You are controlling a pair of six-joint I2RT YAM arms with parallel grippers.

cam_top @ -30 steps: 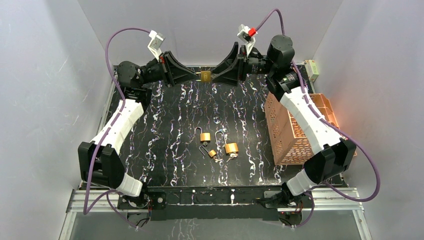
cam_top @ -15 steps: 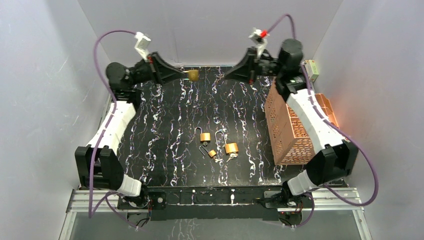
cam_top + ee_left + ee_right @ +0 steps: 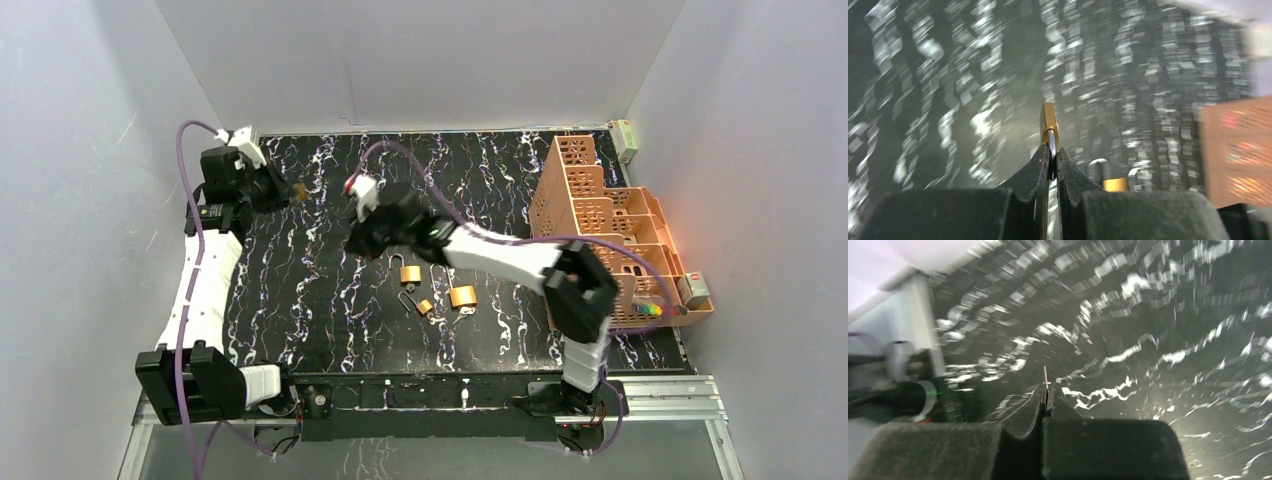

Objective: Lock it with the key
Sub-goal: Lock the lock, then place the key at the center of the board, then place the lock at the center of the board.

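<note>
One padlock (image 3: 1048,117) held, one key (image 3: 1045,375) held

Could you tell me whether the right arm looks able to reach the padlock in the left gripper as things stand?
Probably yes: the right gripper, shut on a thin key, hangs near the padlock in the left gripper, with only bare table between them.

Brass padlock (image 3: 1047,118) gripped edge-on; thin key (image 3: 1045,374) pinched.
</note>
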